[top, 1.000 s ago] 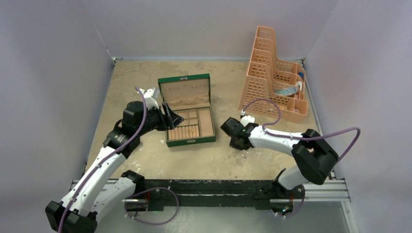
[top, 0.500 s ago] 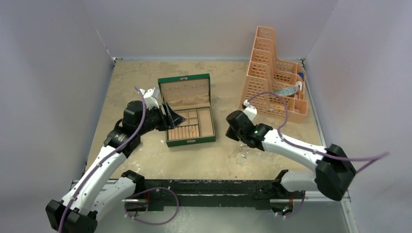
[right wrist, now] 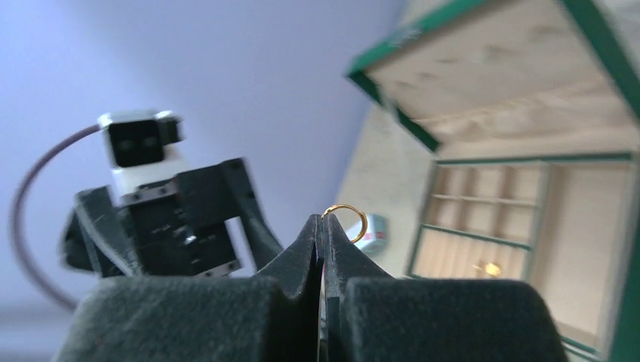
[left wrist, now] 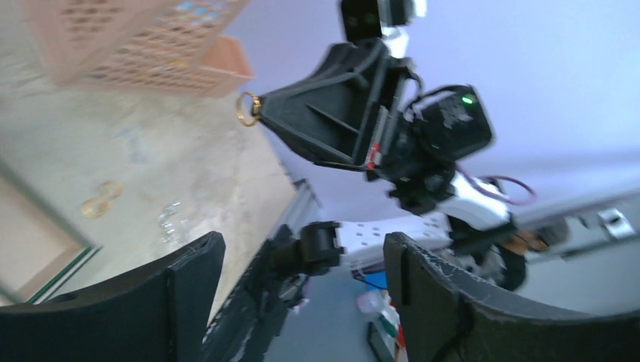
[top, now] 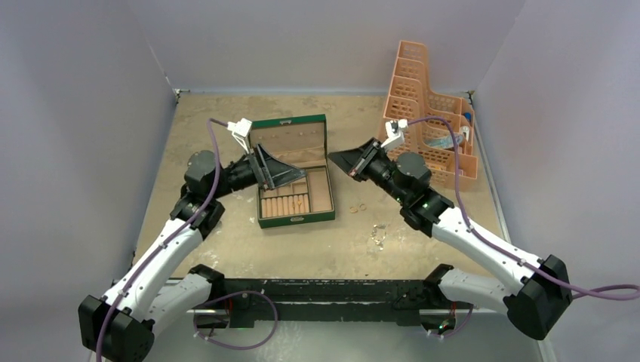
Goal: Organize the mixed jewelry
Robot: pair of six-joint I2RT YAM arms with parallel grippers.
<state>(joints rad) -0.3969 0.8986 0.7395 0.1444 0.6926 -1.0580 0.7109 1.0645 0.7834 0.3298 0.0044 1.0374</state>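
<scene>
While the sandy table [top: 226, 128] stands between lilac walls [top: 317, 45], both arms are raised and face each other beside the open green box [top: 296, 219]. The left gripper [top: 285, 175] is wide apart and holds nothing. The right gripper [right wrist: 323, 222] is closed and pinches one gold ring [right wrist: 347, 206] at its tips. Two more rings [top: 357, 207] and a silvery chain [top: 378, 235] lie on the table, right of the box.
</scene>
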